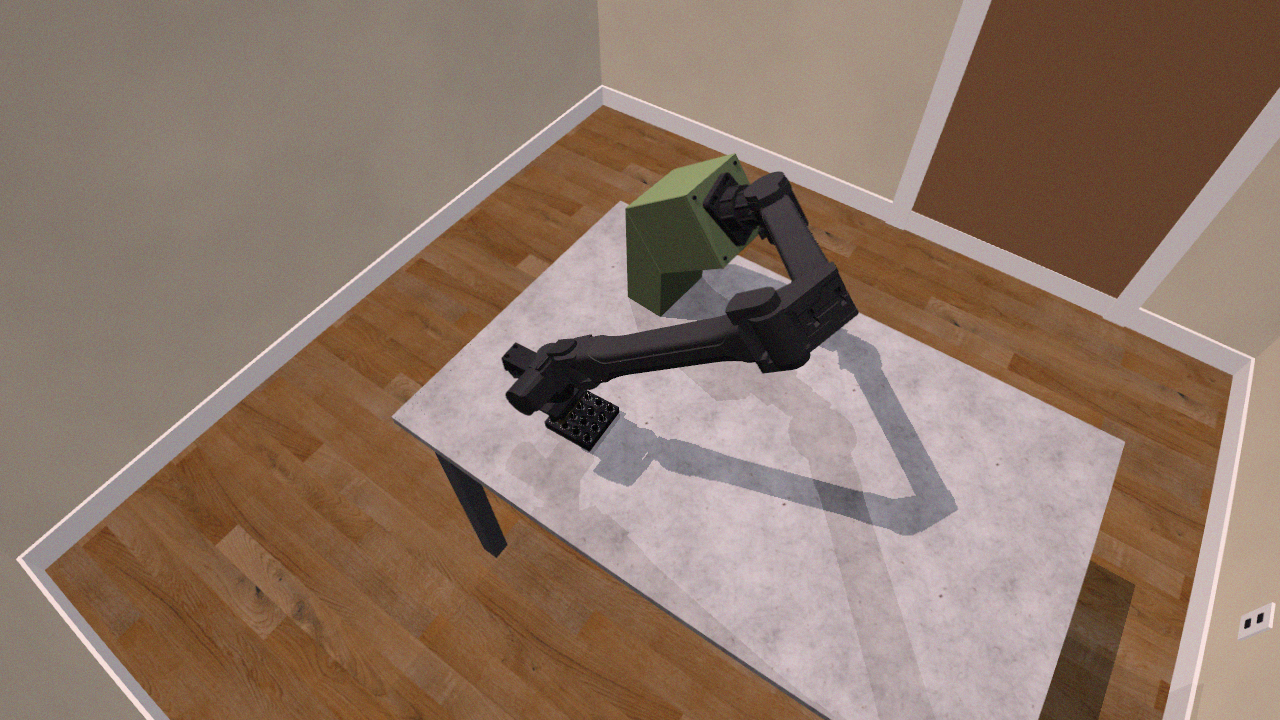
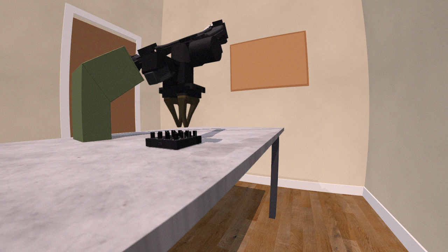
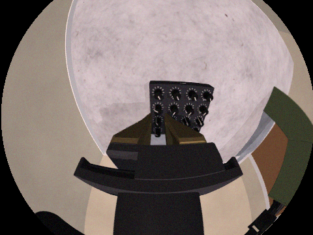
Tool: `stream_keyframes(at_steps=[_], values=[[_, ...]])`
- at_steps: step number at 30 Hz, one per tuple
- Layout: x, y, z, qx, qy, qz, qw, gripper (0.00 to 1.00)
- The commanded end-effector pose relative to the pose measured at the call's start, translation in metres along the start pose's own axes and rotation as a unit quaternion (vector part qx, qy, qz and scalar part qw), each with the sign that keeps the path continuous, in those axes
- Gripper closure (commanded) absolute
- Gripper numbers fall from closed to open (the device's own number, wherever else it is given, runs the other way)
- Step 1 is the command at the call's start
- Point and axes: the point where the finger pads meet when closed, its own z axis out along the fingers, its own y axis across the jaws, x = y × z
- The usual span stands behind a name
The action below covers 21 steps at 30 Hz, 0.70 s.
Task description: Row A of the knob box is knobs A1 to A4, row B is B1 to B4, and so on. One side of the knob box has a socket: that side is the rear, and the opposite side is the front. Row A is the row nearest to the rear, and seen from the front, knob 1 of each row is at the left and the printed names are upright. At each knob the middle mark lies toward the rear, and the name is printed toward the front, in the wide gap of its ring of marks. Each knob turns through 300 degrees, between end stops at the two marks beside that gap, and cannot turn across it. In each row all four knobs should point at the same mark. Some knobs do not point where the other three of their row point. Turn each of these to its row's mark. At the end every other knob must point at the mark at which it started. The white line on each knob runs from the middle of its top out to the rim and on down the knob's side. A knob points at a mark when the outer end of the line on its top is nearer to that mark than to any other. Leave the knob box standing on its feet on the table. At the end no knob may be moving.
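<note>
The black knob box [image 1: 578,420] [image 2: 161,144] [image 3: 166,98] stands upright on the table [image 1: 984,501] [image 2: 93,175] [image 3: 182,42], its knobs facing up. Just above it hangs the gripper [image 2: 183,126] [image 3: 158,116], its fingers parted by a narrow gap (nothing is between them). The tabletop is pale, mottled and crossed by shadows; around it lie a wood-plank floor [image 1: 358,519] [image 2: 307,216], beige walls and a brown door [image 1: 1092,134] [image 2: 93,43] [image 3: 271,153].

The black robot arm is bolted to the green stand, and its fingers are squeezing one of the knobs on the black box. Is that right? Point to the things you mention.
Not quite: the fingers [image 2: 183,126] aren't squeezing a knob. The exterior view shows their tips up in the air above the black box [image 2: 162,144] [image 3: 165,98]. The black robot arm [image 1: 662,349] [image 2: 175,59] is indeed fixed to the green stand [image 1: 657,241] [image 2: 95,106].
</note>
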Motion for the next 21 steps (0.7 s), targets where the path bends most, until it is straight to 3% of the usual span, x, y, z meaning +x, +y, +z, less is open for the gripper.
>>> stream_keyframes(at_steps=[1, 6, 21], values=[[-0.0004, 0.0009, 0.0084, 0.001, -0.002, 0.004, 1.0, 0.8], [0.0013, 0.0076, 0.0056, -0.006, -0.002, 0.001, 1.0, 0.8], [0.0004, 0.0039, 0.0092, -0.002, -0.002, 0.003, 1.0, 0.8]])
